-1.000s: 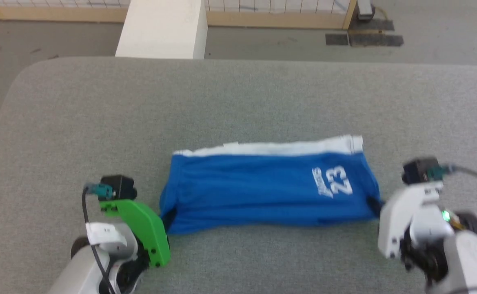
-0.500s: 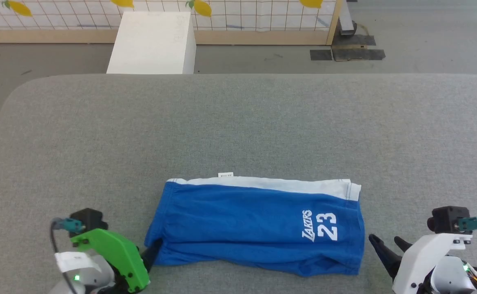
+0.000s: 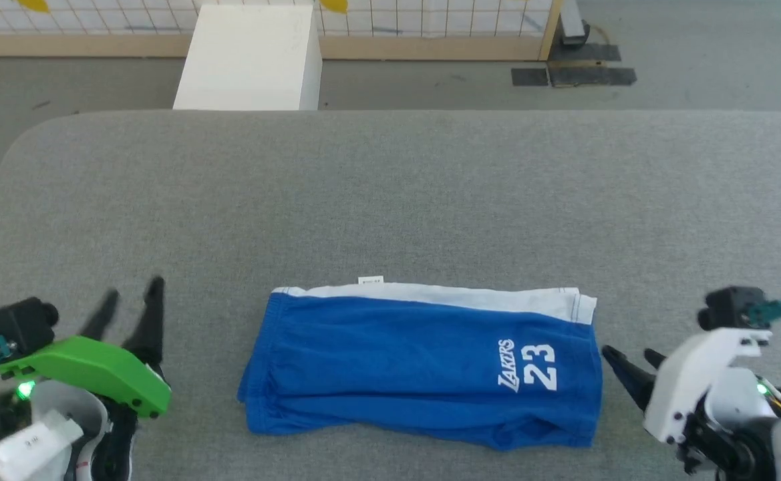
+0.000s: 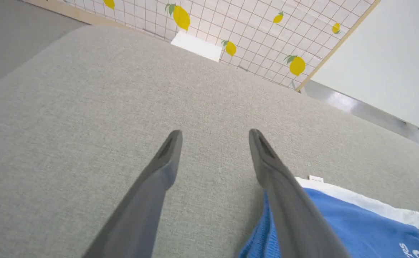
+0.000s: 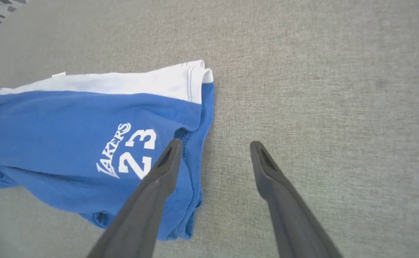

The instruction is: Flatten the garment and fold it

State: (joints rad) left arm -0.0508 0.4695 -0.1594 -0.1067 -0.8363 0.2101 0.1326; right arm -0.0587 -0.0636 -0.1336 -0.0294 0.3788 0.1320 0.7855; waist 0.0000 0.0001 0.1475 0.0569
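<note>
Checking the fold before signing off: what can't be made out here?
- Garment lower layers: head view, covered by its top layer.
- Its label: head view, too small to read.
- Its far end: left wrist view, cut by the picture's edge.

Release at both ends. A second ago the left gripper [image 3: 135,288] was pinching the left end of the basketball shorts [image 3: 390,361]. It has let go, its jaws are spread wide, and it has drawn off to the left, well apart from the cloth. Half a second ago it was still at that edge.

The right gripper [image 3: 629,353] was clamped on the right end. Its jaws are now spread too, tips just beside that edge.

The shorts were stretched taut between the two grips. They now lie slack on the surface [image 3: 390,200], with the near edge rumpled.

The head camera has shifted, so the framing differs.
</note>
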